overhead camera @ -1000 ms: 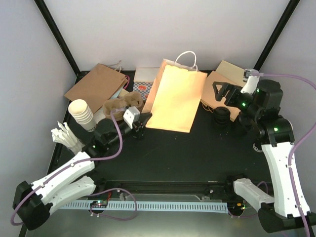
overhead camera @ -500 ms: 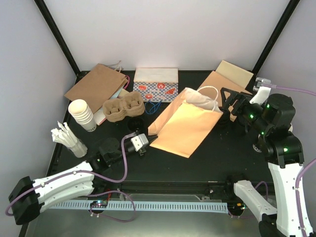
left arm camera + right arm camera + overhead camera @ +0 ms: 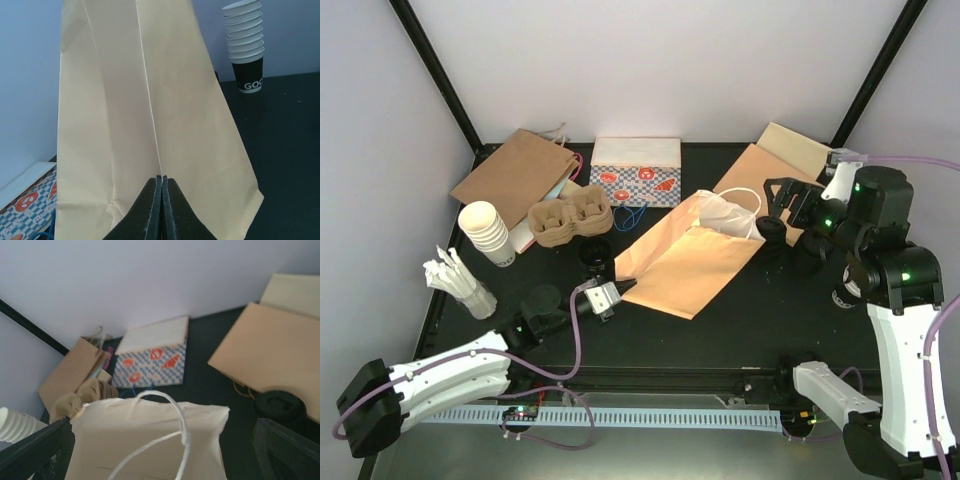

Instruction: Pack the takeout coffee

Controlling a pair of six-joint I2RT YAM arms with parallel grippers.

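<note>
Left gripper (image 3: 161, 181), jaws pressed together, pinches the paper bag (image 3: 690, 255) by its bottom fold. Right gripper (image 3: 783, 203) hangs spread wide over the mouth. Hold that pinch firm while you widen the mouth. The takeout coffee (image 3: 769, 232) stands just at 3 o'clock of the mouth, upright, lid up, its axis vertical.

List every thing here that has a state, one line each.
paper bag, held up off the table, mouth facing the right gripper
left gripper, shut on the bag's bottom edge
right gripper, open, empty
lidded cup, upright, lid on, outside the bag
cup carrier, empty
patterned box, closed
</note>
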